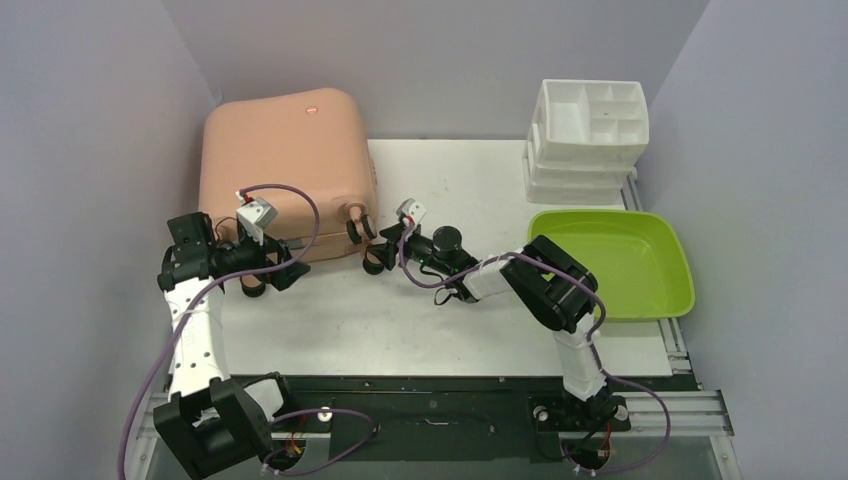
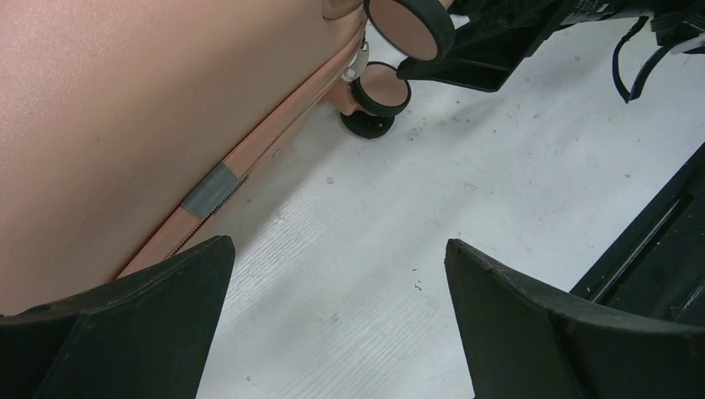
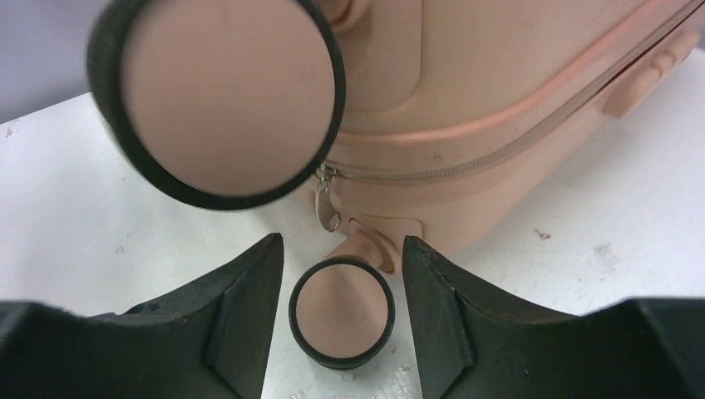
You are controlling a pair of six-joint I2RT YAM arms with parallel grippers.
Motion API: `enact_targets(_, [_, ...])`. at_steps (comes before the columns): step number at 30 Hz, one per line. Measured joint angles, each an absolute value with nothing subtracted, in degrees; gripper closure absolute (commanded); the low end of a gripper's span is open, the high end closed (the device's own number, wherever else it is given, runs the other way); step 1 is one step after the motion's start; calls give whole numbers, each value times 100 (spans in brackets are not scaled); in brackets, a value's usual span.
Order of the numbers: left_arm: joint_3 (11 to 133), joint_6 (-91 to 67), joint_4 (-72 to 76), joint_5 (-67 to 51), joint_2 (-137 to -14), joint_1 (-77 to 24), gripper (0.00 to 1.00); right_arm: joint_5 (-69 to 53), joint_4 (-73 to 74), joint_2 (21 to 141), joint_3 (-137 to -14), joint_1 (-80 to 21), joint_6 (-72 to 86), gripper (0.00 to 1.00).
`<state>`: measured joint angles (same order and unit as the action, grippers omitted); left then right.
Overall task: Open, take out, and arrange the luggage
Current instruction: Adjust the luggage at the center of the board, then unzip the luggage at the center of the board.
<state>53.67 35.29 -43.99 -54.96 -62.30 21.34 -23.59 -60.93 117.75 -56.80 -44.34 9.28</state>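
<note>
Overhead, the closed pink luggage (image 1: 285, 150) lies far left on the table (image 1: 450, 320); left wrist view: left gripper (image 2: 338, 243) fingers spread, luggage beside its left finger; right wrist view: right gripper (image 3: 342, 239) fingers spread, flanking a caster wheel (image 3: 341, 316).

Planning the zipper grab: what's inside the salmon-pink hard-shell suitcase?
Nothing inside shows. The salmon-pink hard-shell suitcase lies shut, its zipper closed along the seam, metal pull hanging near the caster wheels. The shell hides any contents.
</note>
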Motion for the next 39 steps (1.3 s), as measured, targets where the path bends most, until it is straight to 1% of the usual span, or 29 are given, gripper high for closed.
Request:
enact_targets(7, [5452, 3931, -4971, -5535, -6298, 2294, 4, -2265, -6208, 12296, -5961, -4497, 1199, 53])
enact_targets(13, [5465, 3981, -5113, -5533, -6285, 2344, 4, -2128, -6176, 12333, -6217, -4633, 1269, 59])
enact_targets(20, [5465, 3964, -5129, -5533, -6213, 2346, 4, -1669, -5664, 12335, -6495, -4772, 1155, 63])
enact_targets(22, [5465, 3955, -5131, -5533, -6176, 2346, 4, -1487, -5446, 12335, -6628, -4834, 1109, 68])
enact_targets(24, [5465, 3944, -5133, -5533, -6147, 2346, 4, -1319, -5266, 12337, -6726, -4875, 1090, 76])
enact_targets(26, [5465, 3931, -5135, -5535, -6121, 2346, 4, -1216, -5151, 12337, -6779, -4888, 1061, 82])
enact_targets(28, [5468, 3918, -5137, -5533, -6104, 2346, 4, -1133, -4980, 12339, -6853, -4890, 1074, 86])
enact_targets(30, [5470, 3909, -5144, -5535, -6095, 2349, 4, -1090, -4790, 12339, -6934, -4897, 1085, 87])
enact_targets(33, [5472, 3868, -5157, -5535, -6093, 2349, 4, -1076, -4567, 12339, -7011, -4925, 1118, 85])
enact_targets(35, [5494, 3833, -5186, -5533, -6090, 2349, 4, -1098, -4560, 12339, -7022, -4928, 1173, 80])
enact_targets(36, [5520, 3815, -5194, -5535, -6090, 2349, 4, -1144, -4591, 12339, -7022, -4928, 1238, 72])
enact_targets(37, [5540, 3809, -5196, -5535, -6084, 2349, 4, -1221, -4637, 12344, -7019, -4925, 1299, 68])
enact_targets(38, [5555, 3800, -5199, -5535, -6073, 2349, 4, -1345, -4698, 12355, -7017, -4917, 1385, 61])
enact_targets(39, [5566, 3795, -5205, -5535, -6064, 2349, 4, -1424, -4735, 12359, -7013, -4915, 1441, 58])
